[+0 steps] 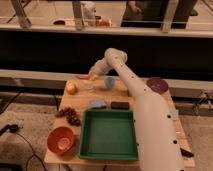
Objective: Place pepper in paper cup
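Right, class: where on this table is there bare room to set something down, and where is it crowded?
Bare table lies between the apple, the grapes and the blue sponge. The far-left corner is crowded: the gripper is by the pepper, paper cup and blue cup. The green tray fills the front.

Worktop (82, 102) layout. Front: bowl (62, 140) at left, tray (109, 134) at centre. Behind the bowl, grapes (69, 116); behind the tray, sponge (98, 103) left of block (120, 105). Rear row, left to right: round fruit (71, 88), paper cup (88, 85), second cup (109, 82), plate (157, 85). The claw (92, 76) hangs behind the paper cup, with the pepper (82, 77) just beside it on its left.
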`<state>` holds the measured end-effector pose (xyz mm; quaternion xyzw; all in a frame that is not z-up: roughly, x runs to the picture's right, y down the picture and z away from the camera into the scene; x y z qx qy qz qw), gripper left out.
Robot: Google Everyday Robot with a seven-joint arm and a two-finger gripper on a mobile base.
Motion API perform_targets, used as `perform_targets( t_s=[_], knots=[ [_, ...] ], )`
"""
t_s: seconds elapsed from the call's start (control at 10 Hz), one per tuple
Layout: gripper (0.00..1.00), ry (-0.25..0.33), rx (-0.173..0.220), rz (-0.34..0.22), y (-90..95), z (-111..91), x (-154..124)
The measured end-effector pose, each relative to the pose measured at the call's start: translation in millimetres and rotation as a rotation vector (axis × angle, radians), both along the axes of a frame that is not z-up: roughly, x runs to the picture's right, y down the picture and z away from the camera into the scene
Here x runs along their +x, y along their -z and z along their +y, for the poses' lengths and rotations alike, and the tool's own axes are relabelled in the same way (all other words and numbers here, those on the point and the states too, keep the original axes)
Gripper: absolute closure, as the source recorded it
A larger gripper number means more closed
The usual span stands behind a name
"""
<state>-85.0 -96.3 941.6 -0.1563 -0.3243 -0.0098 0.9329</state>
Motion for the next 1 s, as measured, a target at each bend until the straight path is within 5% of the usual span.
perform_targets(
  t_s=[0.5, 1.0],
  knots=[
    [0.99, -0.005, 0.002, 0.016, -12.4, -4.3, 3.6],
    [0.53, -0.009, 0.009, 0.048, -17.8, -11.1, 8.5]
  ],
)
